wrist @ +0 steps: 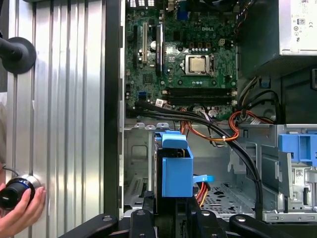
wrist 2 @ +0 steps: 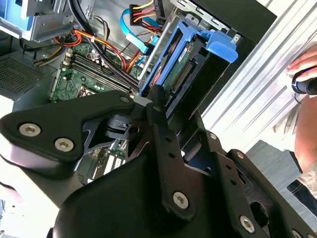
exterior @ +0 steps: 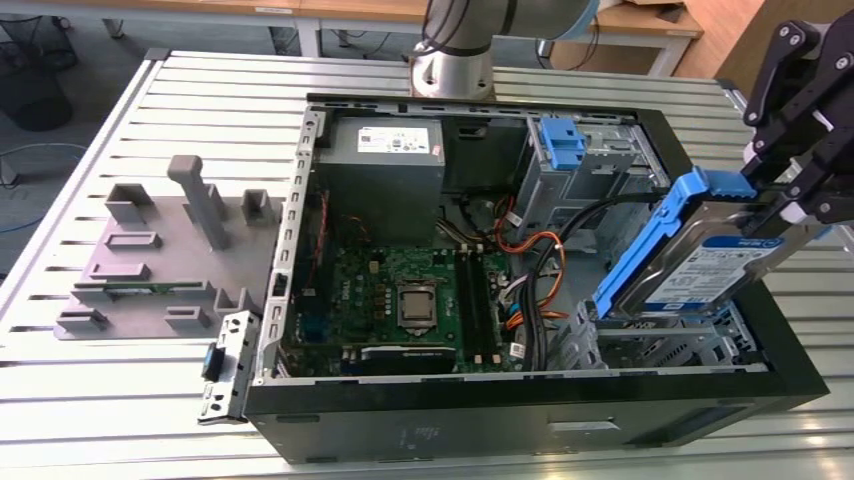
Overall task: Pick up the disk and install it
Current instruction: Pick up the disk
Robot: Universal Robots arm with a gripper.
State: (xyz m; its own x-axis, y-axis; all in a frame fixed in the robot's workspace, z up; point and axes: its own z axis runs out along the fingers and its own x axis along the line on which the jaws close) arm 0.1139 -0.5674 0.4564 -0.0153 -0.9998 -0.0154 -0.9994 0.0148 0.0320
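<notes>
A ribbed metal table (exterior: 200, 90) carries an open computer case (exterior: 534, 410). At the exterior view's right, the gripper (exterior: 785, 205) clamps the disk (exterior: 707, 262), tilted over the drive bay (exterior: 654, 345). Seating it well likely needs it squared to the bay, clear of the cables (exterior: 541, 260).

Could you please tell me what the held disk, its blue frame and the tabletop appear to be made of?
The flat silver rectangular disk in the black pincer looks like bare metal: dull grey sheen around a paper-like label. Its blue carrier frame seems moulded plastic, matte and evenly coloured. The ribbed grey tabletop is probably brushed aluminium, given its pale reflective slats.
</notes>
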